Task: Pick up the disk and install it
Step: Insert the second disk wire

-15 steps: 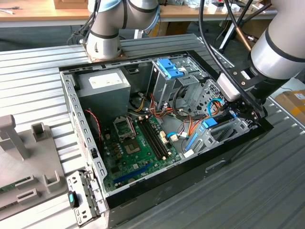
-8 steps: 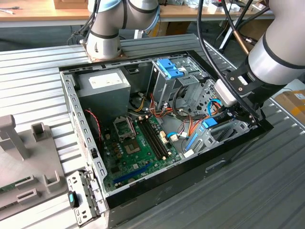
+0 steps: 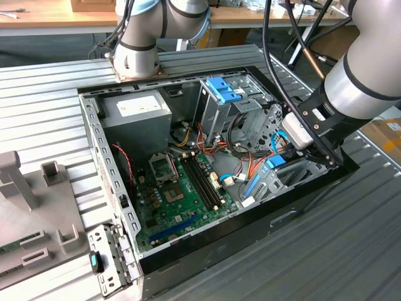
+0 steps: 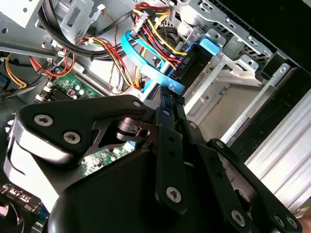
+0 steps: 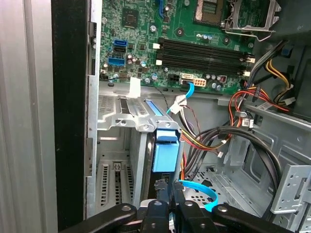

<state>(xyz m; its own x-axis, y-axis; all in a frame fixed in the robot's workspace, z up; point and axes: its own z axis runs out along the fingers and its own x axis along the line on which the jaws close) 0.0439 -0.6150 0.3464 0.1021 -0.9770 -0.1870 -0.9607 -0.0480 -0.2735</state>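
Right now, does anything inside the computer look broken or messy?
Nothing looks broken. The disk stands on edge in its bay by the case wall, with the pincer at its end. Loose coloured cables sprawl beside the green board, unplugged at places.

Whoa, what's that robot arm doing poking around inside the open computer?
It is handling a blue cable in the open computer case. The gripper has reached down into the drive bay area at the exterior view's right, its fingers closed on the cable beside the blue-framed disk, which stands on edge among the metal brackets. The green motherboard and bundles of coloured cables lie close beside it.
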